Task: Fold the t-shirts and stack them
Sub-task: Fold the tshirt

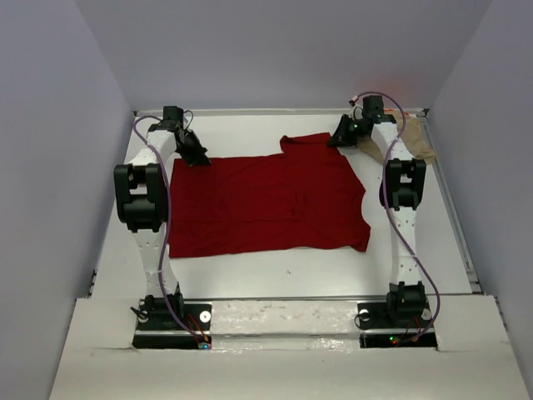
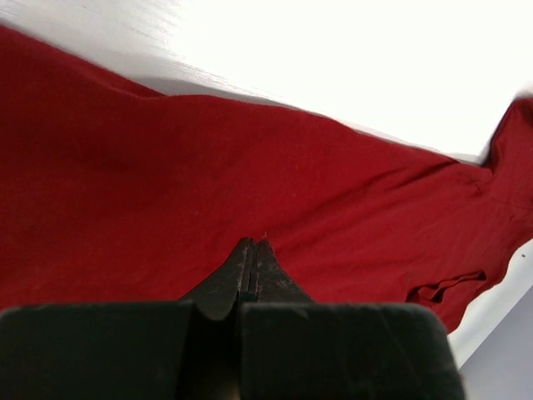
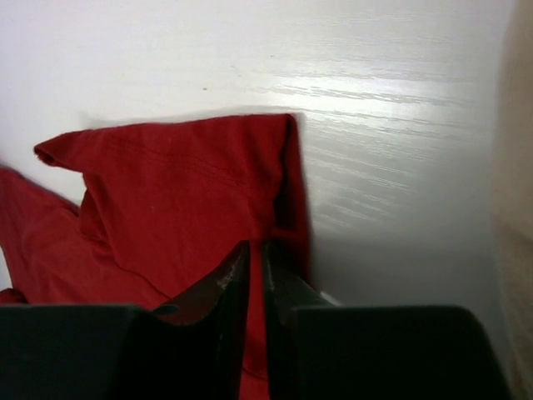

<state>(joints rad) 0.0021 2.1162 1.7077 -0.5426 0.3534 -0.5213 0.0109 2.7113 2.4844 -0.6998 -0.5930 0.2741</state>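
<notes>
1. So the dark red shirt (image 1: 266, 204) lies flat mid-table, long axis 9-to-3.
2. The left gripper (image 1: 200, 157), clamped shut, sits at its 10 o'clock corner; the right gripper (image 1: 338, 139) is just opening at the 1 o'clock sleeve.

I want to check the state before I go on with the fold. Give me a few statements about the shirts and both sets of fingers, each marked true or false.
1. The red shirt lies spread out on the table. True.
2. The left fingers stand wide open above bare table. False: they are pressed together, with their tips at the red cloth.
3. A tan shirt lies at the far right corner, by the right arm. True.
4. The tan shirt is stacked on top of the red shirt. False: it lies off to the right of it, not on it.
5. The right fingers are at the edge of the red shirt's sleeve. True.
</notes>
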